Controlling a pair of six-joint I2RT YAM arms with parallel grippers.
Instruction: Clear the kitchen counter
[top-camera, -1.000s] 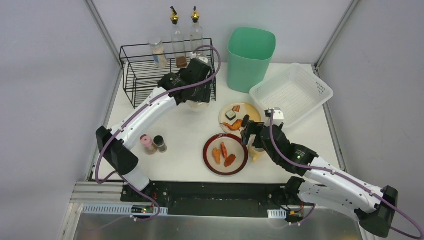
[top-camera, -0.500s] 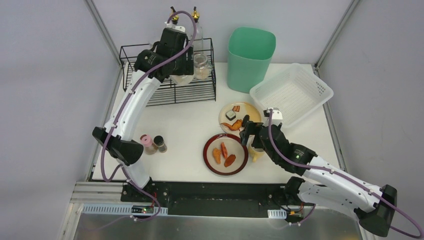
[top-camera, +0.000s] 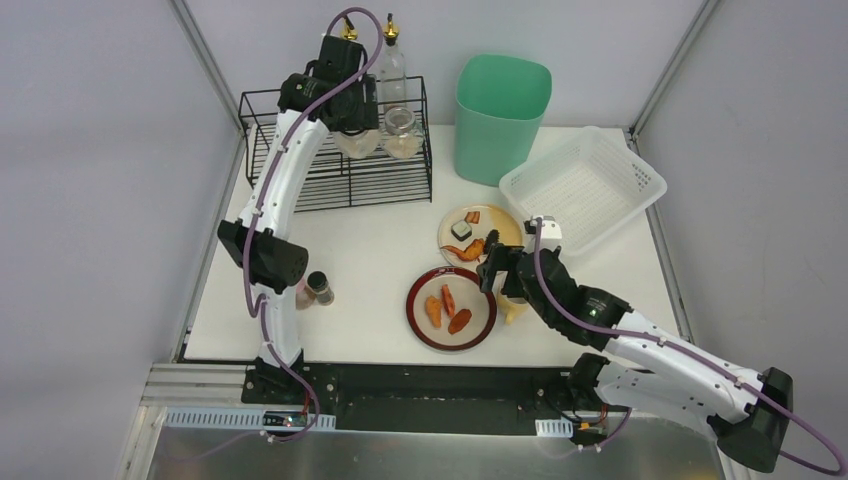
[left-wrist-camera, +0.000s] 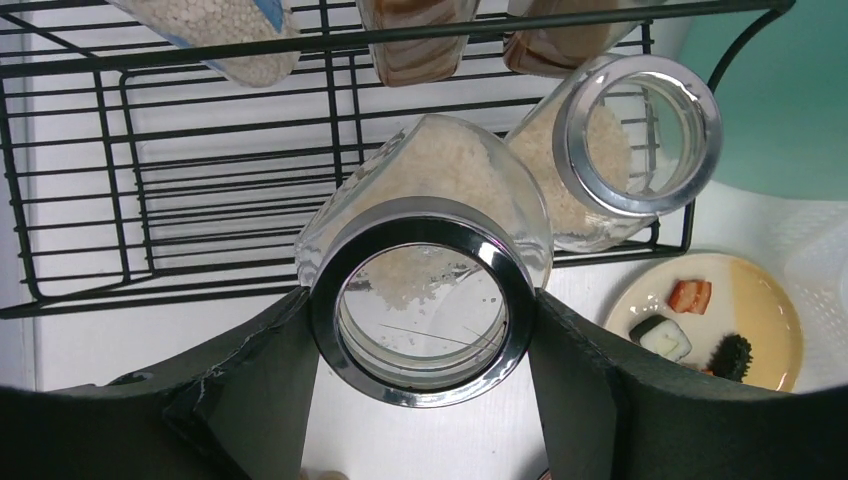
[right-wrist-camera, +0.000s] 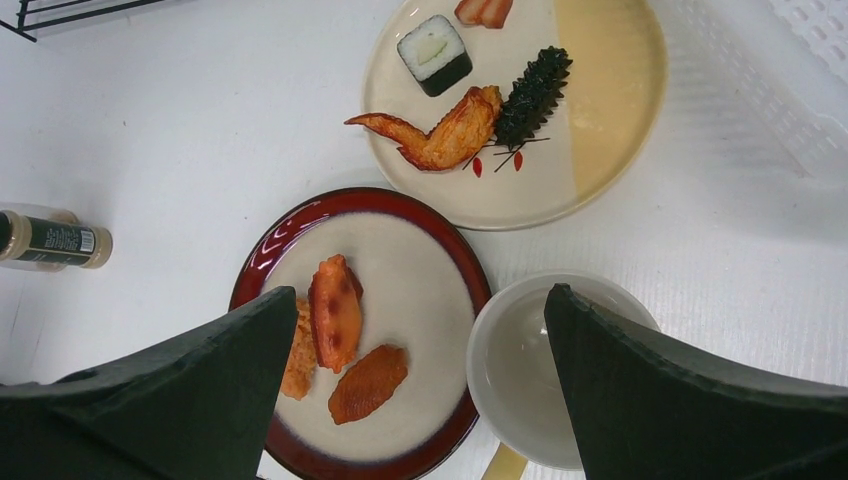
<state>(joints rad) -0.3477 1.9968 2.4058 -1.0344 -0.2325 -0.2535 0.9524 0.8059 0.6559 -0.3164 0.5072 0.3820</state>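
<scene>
Holding, left pincer (left-wrist-camera: 422, 300): we find it clenched on a glass jar (left-wrist-camera: 425, 230) of pale grains, one finger (left-wrist-camera: 250, 390) on each side of the chrome-rimmed top. The jar is tilted, its base pointing away from the pincer.
Second jar (left-wrist-camera: 620, 140): just right of the left pincer, close against the held jar. We cannot tell whether they touch.
Black wire rack (left-wrist-camera: 80, 200): below and beyond the left pincer, with the second jar inside at its right end. We cannot tell whether the held jar rests on the wire.
Oil bottle (top-camera: 392, 65): beyond the left pincer, at the rack's far side.
Right pincer (right-wrist-camera: 420, 292): released, fingers spread wide, nothing between them.
White mug (right-wrist-camera: 530, 370): directly below the right pincer, toward its right finger.
Dark red plate (right-wrist-camera: 270, 255): below the right pincer, toward its left finger and just beside the mug. It carries three orange fried pieces (right-wrist-camera: 335, 310).
Beige plate (right-wrist-camera: 610, 100): ahead of the right pincer, holding a sushi roll (right-wrist-camera: 434, 53), a chicken wing (right-wrist-camera: 440, 135) and a dark spiky piece (right-wrist-camera: 535, 95).
Spice bottle (right-wrist-camera: 55, 240): well left of the right pincer.
White mesh basket (top-camera: 585, 185): ahead and right of the right pincer.
Green bin (top-camera: 503, 115): further ahead, between the two pincers.
Counter (top-camera: 370, 250): white, beneath both pincers, bearing the rack, plates, mug, basket and bin.
</scene>
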